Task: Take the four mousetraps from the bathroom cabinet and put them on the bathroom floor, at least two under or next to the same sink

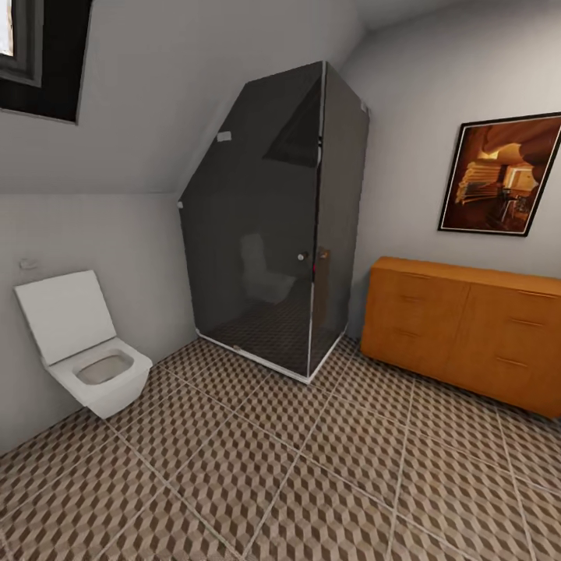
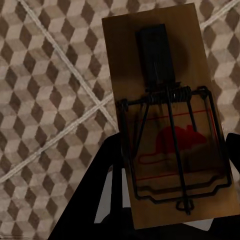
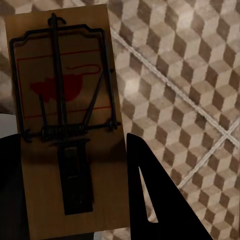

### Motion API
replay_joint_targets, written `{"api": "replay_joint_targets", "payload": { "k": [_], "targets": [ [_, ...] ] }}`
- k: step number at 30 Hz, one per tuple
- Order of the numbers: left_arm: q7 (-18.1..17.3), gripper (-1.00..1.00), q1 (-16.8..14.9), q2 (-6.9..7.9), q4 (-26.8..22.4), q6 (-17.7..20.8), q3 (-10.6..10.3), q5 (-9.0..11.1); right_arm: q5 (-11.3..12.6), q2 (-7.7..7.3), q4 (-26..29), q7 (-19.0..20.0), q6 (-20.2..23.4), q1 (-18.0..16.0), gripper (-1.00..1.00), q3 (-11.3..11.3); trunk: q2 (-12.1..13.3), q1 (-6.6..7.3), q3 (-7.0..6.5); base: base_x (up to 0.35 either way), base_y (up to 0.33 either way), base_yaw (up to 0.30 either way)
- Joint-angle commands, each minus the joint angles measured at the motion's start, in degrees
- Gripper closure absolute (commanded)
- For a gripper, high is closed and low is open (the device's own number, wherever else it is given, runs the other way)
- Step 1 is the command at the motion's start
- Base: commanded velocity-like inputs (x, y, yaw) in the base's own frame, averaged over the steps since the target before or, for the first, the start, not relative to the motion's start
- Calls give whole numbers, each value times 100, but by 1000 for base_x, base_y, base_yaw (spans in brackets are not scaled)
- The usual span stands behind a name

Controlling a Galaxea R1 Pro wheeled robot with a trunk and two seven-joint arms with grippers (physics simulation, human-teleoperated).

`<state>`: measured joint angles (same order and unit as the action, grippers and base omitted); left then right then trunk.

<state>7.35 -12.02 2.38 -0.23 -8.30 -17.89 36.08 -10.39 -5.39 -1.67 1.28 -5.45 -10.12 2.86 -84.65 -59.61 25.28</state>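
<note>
In the left wrist view, a wooden mousetrap with a black wire spring and a red mouse print is held above the cube-patterned bathroom floor. My left gripper is shut on it, dark fingers flanking its near end. The right wrist view shows another mousetrap of the same kind between my right gripper's fingers, also over the tiles. The head view has the orange wooden cabinet against the right wall, its drawers shut. The sink is out of view.
A white square toilet hangs on the left wall. A dark glass shower cubicle fills the far corner. A framed picture hangs above the cabinet. Patterned floor tiles stretch across the foreground.
</note>
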Motion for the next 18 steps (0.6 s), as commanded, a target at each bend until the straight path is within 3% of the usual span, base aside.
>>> {"api": "replay_joint_targets", "payload": {
  "k": [1, 18],
  "targets": [
    [48, 100, -4, -1, -3, -5, -48, 13, -24, -4, -18, 13, -35, -7, 100, 33, -3, 0, 6, 0, 0, 276],
    [48, 100, -4, -9, -3, -5, -48, 7, -24, 1, -18, 4, -43, -7, 100, 39, -3, 0, 6, 0, 0, 276]
  ]
}}
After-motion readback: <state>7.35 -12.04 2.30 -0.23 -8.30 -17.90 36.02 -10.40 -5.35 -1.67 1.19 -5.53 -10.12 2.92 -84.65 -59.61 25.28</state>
